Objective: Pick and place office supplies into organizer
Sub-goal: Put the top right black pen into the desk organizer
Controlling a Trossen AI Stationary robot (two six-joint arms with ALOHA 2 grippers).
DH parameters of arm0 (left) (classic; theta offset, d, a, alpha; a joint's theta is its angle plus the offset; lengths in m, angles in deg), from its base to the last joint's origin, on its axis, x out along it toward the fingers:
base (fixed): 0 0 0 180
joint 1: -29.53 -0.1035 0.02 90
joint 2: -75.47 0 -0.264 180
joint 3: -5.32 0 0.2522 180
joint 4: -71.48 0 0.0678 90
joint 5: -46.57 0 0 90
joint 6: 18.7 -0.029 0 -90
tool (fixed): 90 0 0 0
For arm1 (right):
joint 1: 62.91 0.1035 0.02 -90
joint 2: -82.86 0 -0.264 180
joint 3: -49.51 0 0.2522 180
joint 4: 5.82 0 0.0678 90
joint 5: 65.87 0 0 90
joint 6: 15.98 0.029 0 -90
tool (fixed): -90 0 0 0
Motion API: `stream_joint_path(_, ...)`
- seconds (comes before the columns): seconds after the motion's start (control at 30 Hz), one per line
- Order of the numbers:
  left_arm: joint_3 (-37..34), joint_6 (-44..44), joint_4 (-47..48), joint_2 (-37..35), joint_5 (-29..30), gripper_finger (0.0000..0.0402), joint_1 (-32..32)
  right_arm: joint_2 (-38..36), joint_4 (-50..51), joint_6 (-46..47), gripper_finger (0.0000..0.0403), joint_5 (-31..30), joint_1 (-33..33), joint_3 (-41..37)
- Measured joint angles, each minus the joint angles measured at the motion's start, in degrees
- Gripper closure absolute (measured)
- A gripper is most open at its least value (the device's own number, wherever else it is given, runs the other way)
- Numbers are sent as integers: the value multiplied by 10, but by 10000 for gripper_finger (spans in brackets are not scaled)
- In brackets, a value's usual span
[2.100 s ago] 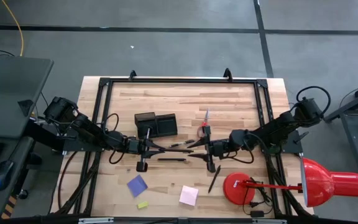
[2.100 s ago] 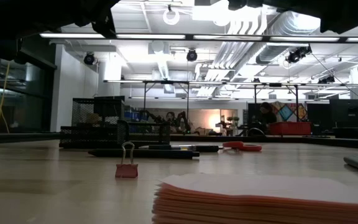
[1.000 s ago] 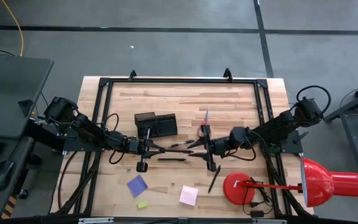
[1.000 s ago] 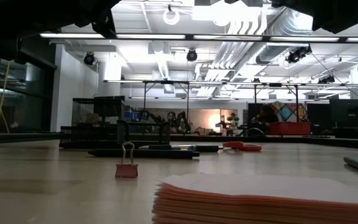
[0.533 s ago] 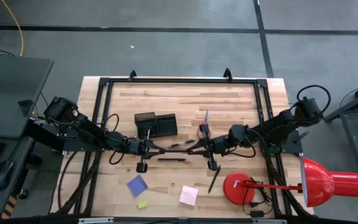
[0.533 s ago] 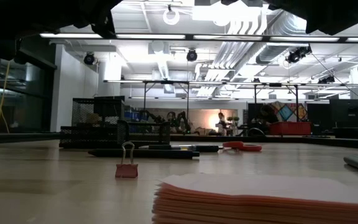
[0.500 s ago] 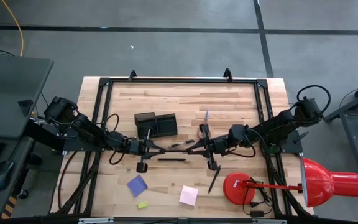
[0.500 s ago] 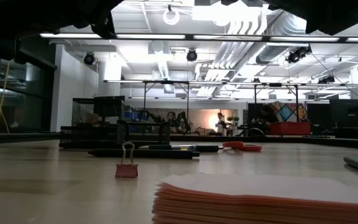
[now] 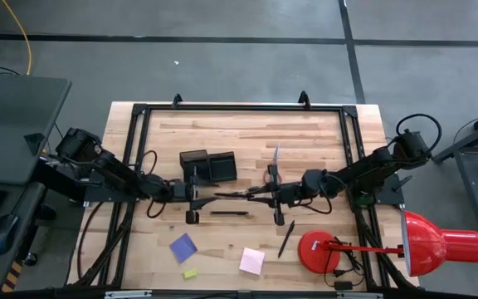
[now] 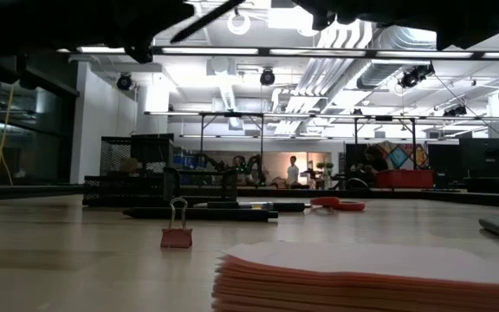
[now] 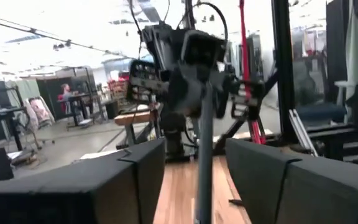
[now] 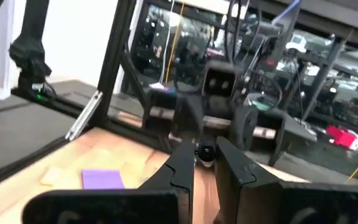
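Nearest the front edge of the counter (image 9: 322, 133) lie the pink note pad (image 9: 252, 261), the small yellow eraser (image 9: 191, 273) and, a little farther in, the purple note pad (image 9: 183, 247); all three are apart from one another. To their right stands the red lamp (image 9: 438, 245), and a slanted pen (image 9: 285, 239) lies just beside its round base. The low view also shows a small pink binder clip (image 10: 177, 227) standing on the wood. Beyond these a loose pen (image 9: 229, 213) lies flat near the middle. Just past it the two arms meet end to end above the counter. The right tool (image 9: 260, 193) is clamped on one end of a lifted pen (image 9: 232, 194), whose tip shows pinched between its fingers (image 12: 182, 163) in the right wrist view. The left tool (image 9: 199, 198) faces it with its fingers (image 11: 145, 168) apart on either side of the same pen; whether they touch it I cannot tell. Farther back the black organizer (image 9: 208, 166) sits left of centre, and the scissors (image 9: 275, 154) lie to its right, partly under the right arm. Far off in the room behind, a person (image 10: 293, 169) stands.
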Motion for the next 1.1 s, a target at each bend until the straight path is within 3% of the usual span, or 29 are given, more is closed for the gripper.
stream_joint_path(0.13, -35, 22, 8, -62, -4, 220, 0, 0, 20, 10, 386, -35, 0, 0)
stream_joint_path(0.33, -92, 51, 87, -212, 69, 217, 0, -1, 42, 12, 386, -70, -9, 8)
stream_joint_path(0.43, -84, 50, 219, -283, 83, 217, 1, -2, 111, 32, 387, -58, -35, 44)
stream_joint_path(0.6, -36, 69, 465, -385, 157, 217, 0, -2, 248, 34, 387, -19, -84, 125)
stream_joint_path(0.8, 3, 119, 699, -470, 167, 217, 1, 1, 351, 56, 387, 85, -156, 203)
stream_joint_path(0.93, 31, 212, 859, -502, 198, 217, 0, 22, 401, 62, 387, 110, -195, 242)
stream_joint_path(1.1, 51, 295, 953, -505, 241, 218, 0, 74, 416, 84, 387, 180, -234, 308)
